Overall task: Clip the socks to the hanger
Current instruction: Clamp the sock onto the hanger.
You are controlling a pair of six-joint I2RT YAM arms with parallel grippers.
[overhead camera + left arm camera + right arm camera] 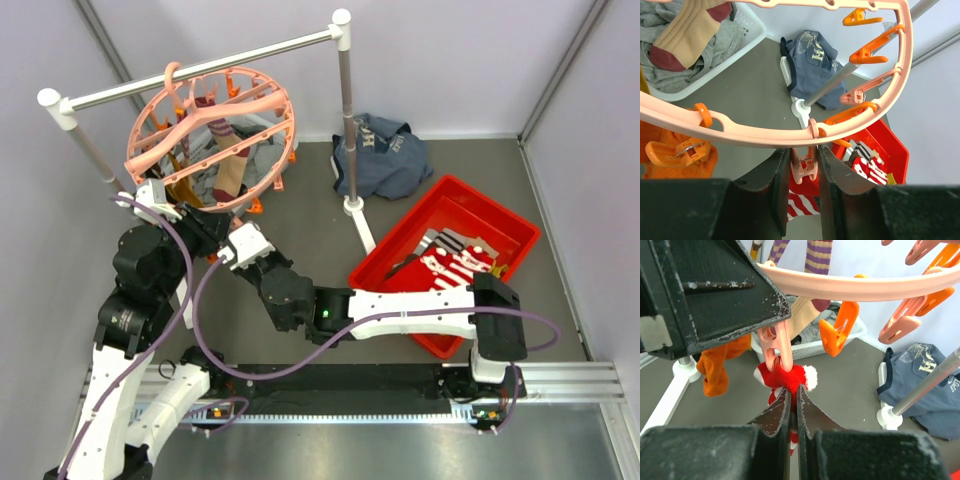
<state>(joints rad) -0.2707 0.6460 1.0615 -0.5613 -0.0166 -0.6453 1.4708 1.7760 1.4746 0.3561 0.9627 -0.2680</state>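
Observation:
The salmon-pink ring hanger [150, 125] hangs by its hook from the rail. My left gripper [804, 155] is shut on one pink clip peg [804, 171] under the ring [750, 131], squeezing its handles. My right gripper [794, 389] is shut on a red-and-white striped sock [785, 376], its red cuff pressed up against that peg's mouth [777, 347]. The sock's stripes hang below the peg [802, 202]. Other socks hang from the hanger: an orange one [717, 367] and a tan-and-maroon one [685, 35]. More striped socks [455, 265] lie in the red bin.
The red bin [470, 190] stands at the right. A navy garment [385, 150] lies by the white-and-grey rail stand [200, 70], whose pole [935, 372] rises at the right. A white basket [747, 30] with grey cloth sits under the hanger.

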